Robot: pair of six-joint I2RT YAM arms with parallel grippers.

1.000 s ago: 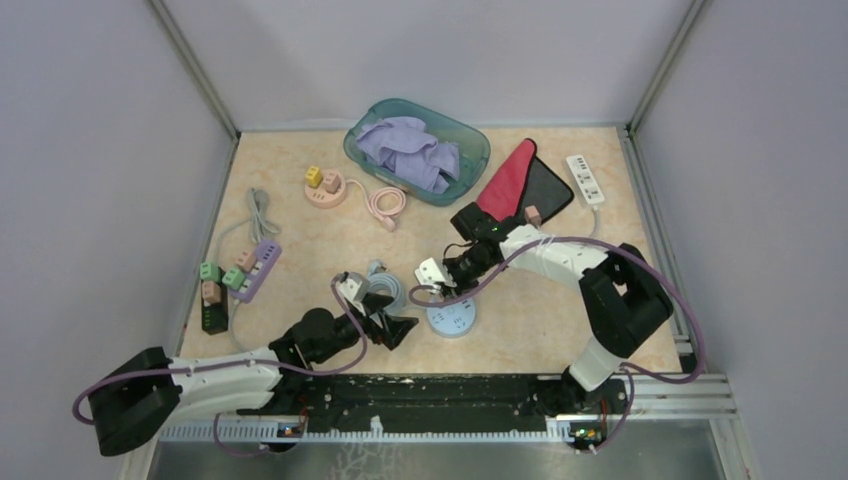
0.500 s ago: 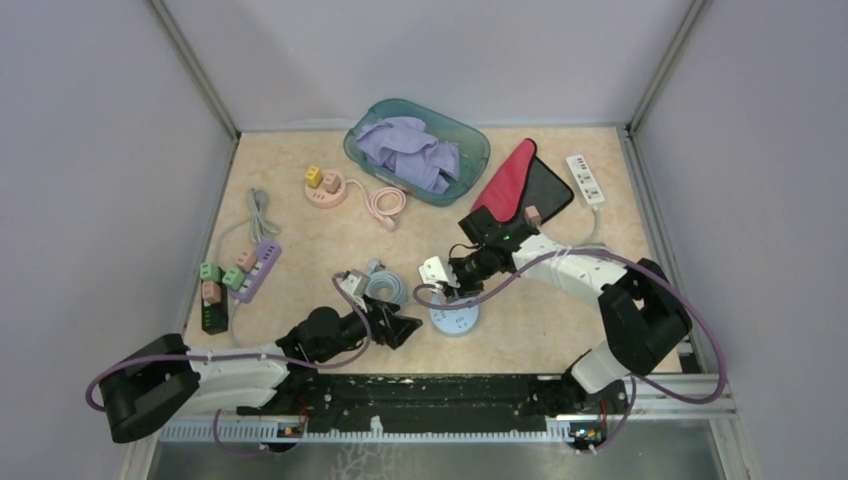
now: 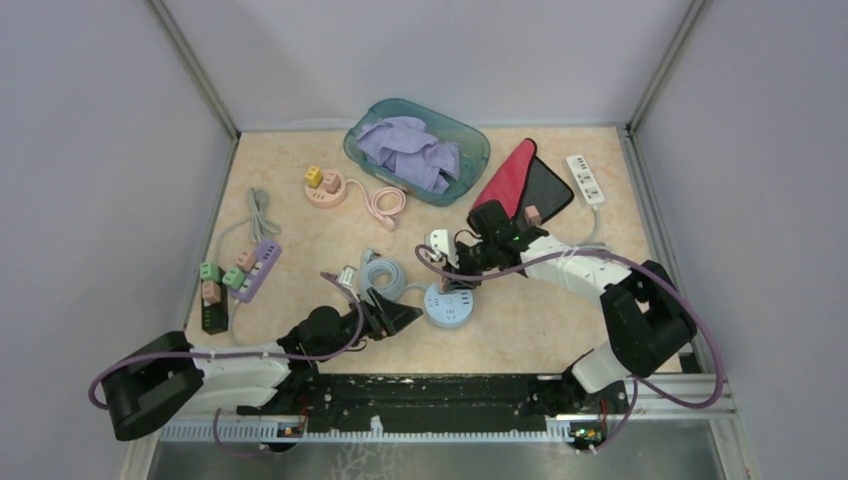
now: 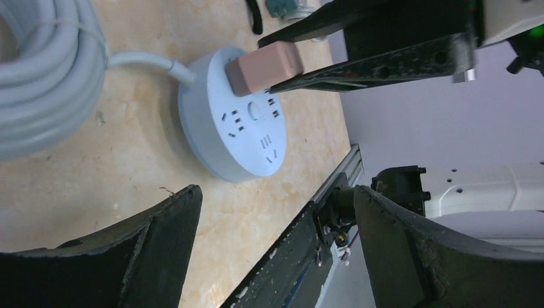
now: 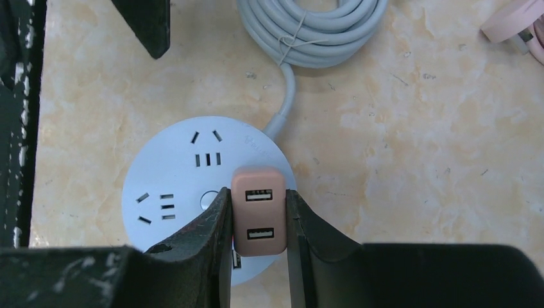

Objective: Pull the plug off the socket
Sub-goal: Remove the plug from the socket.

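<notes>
While the right gripper (image 5: 258, 196) reaches down over the round pale-blue plastic socket (image 5: 179, 186), its two dark fingers (image 5: 212, 224) are closed onto the long sides of the pink block-shaped plastic plug (image 5: 258, 221). The plug stands squarely between the jaws. Its top face, with two USB ports, shows in the gap, and each finger presses flat against one side.

The plug sits near the rim of the socket, just beside the small round button at the disc's centre. From the left wrist view its underside meets the socket's top face (image 4: 240, 141). Whether the pins are fully seated cannot be told.

The socket lies flat on the beige marbled tabletop (image 3: 300, 230). Its grey lead leaves the rim and runs to a coil of grey cable (image 5: 314, 25) lying close by.

The left gripper (image 4: 276, 192) hangs low over the tabletop on the near side of the socket, with its jaws spread wide and nothing between them. The socket and plug (image 4: 264, 67) lie beyond its fingertips, apart from both fingers. From above, this gripper (image 3: 395, 318) points at the socket (image 3: 450, 305) from the left, near it but not touching.
</notes>
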